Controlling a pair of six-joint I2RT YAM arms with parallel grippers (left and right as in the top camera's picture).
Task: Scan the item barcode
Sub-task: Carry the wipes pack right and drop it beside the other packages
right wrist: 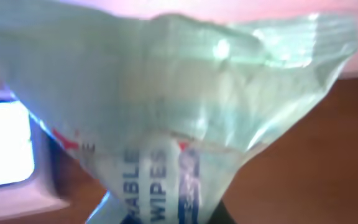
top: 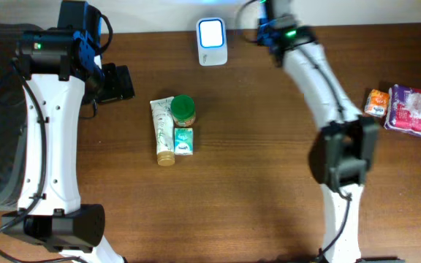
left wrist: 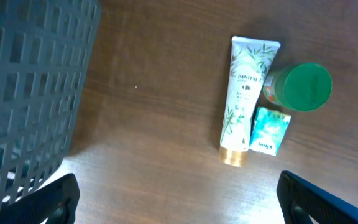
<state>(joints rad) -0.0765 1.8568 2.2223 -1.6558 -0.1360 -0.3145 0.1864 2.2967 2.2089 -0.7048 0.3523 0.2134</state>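
At the far edge of the wooden table point(top: 254, 168), the right gripper point(top: 264, 18) is clenched on a pale green wipes packet point(right wrist: 185, 112), pinching its thin plastic so that the pack fans out wide in front of the wrist camera. The words "WIPES" and part of another word run down its narrow end. The packet hangs just beside the white barcode scanner point(top: 212, 42), whose screen glows bright; from the right wrist the scanner shows at the left edge, partly behind the packet. From overhead the packet itself cannot be made out among the arm's dark parts.

The left gripper point(top: 115, 82) stands released, jaws spread wide and holding nothing, above the table's far left part. Its two dark fingertips point(left wrist: 55, 199) show only at the bottom corners of its own view.

Near the middle of the table lie three more goods in a tight group: a white Pantene tube point(top: 163, 131) with a gold cap at its near end, a jar with a green lid point(top: 183, 109) touching the tube's right side, and a small teal box point(top: 184, 141) just near of the jar, also against the tube. At the right edge sit a small orange packet point(top: 376, 102) and, touching it, a purple pack point(top: 413, 109). A dark grey mesh basket point(left wrist: 30, 93) stands at the far left, off the table's side.
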